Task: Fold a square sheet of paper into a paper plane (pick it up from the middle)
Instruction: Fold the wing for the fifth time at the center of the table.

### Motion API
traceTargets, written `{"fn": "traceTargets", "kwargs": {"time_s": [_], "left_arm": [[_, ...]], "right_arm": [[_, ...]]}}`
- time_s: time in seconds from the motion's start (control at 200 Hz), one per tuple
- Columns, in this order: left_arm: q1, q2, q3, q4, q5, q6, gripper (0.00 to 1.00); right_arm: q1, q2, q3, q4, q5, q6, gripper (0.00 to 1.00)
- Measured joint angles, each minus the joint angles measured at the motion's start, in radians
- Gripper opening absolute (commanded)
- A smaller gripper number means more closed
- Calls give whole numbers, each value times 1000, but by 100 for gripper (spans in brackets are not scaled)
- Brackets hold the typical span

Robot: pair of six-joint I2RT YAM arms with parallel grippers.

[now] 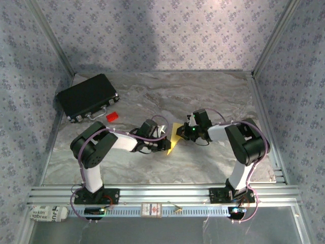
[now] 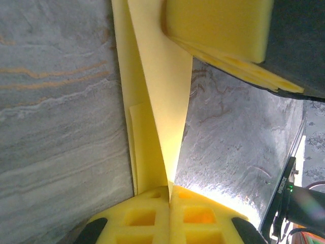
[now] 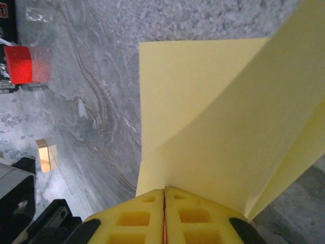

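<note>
Well off to the left of the left gripper, a black case lies on the marbled surface, with a small red block just beside its handle. The left gripper's yellow pads are pressed together on one edge of the sheet of paper, which stands partly folded straight ahead of its fingertips. The sheet spans between the two grippers. The right gripper, facing the left one, is likewise clamped on the sheet's opposite side, the yellow paper fanning out just ahead of its closed tips.
</note>
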Motion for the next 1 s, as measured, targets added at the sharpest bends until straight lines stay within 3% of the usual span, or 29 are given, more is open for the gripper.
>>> {"fn": "traceTargets", "kwargs": {"time_s": [0.17, 0.46, 0.999], "left_arm": [[0, 0, 14, -27, 1, 6, 3], [2, -31, 47, -135, -3, 8, 26], [46, -52, 47, -79, 36, -83, 27]], "right_arm": [[0, 10, 35, -67, 1, -26, 8], [6, 16, 72, -145, 15, -66, 8], [11, 16, 80, -160, 25, -79, 8]]}}
